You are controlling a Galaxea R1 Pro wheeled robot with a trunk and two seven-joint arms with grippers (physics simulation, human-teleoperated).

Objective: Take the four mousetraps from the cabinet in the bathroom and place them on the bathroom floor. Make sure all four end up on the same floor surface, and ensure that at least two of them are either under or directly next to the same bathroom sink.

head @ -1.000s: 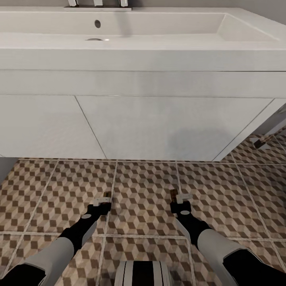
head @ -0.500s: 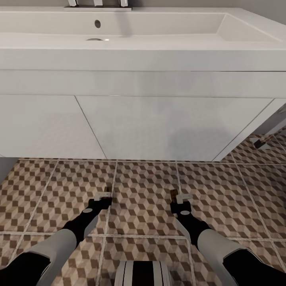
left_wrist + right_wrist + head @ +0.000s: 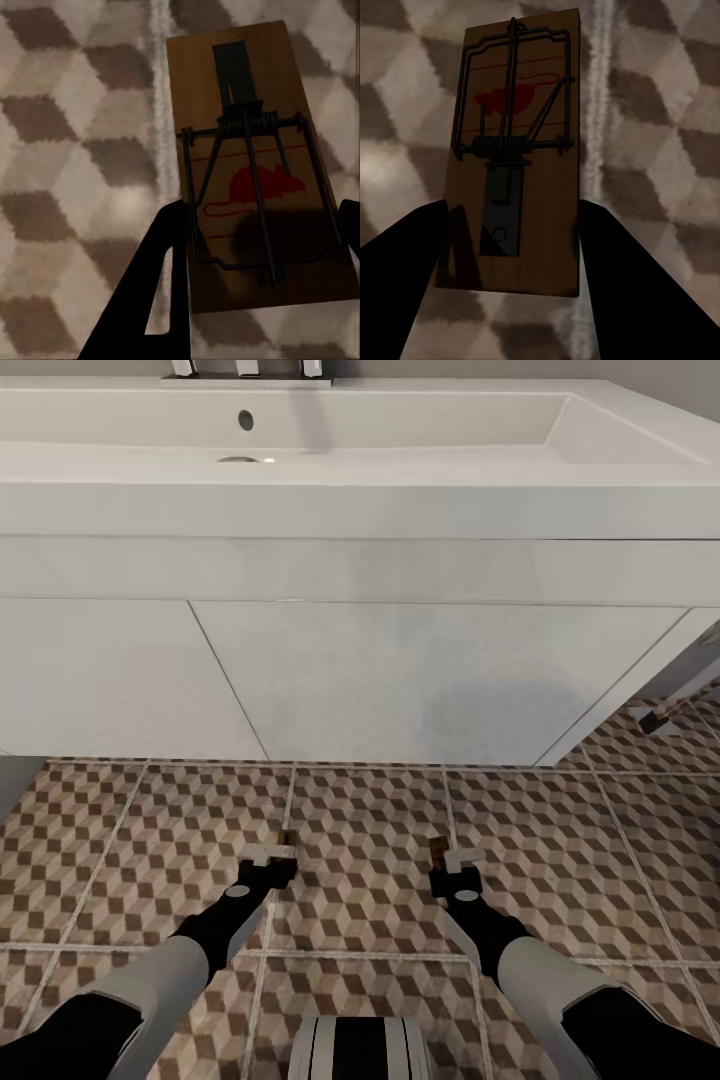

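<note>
Both grippers hang low over the cube-patterned bathroom floor point(image 3: 370, 830), just in front of the white vanity under the sink point(image 3: 400, 420). My left gripper point(image 3: 270, 856) is shut on a tan mousetrap point(image 3: 287, 839). In the left wrist view that mousetrap point(image 3: 255, 165) sits between the dark fingers point(image 3: 146, 300), spring side showing, close over the tiles. My right gripper point(image 3: 452, 858) is shut on another mousetrap point(image 3: 437, 848). The right wrist view shows this mousetrap point(image 3: 521, 150) held between the fingers point(image 3: 619, 270) above a grout line. The cabinet is in view.
The white vanity front point(image 3: 400, 680) overhangs the floor right ahead of both arms. A chrome faucet point(image 3: 245, 368) stands at the basin's back. A small brown and dark thing point(image 3: 655, 720) lies on the tiles past the vanity's right corner.
My left arm has swung slightly right and forward with its mousetrap. The right arm and its mousetrap have stayed put.
</note>
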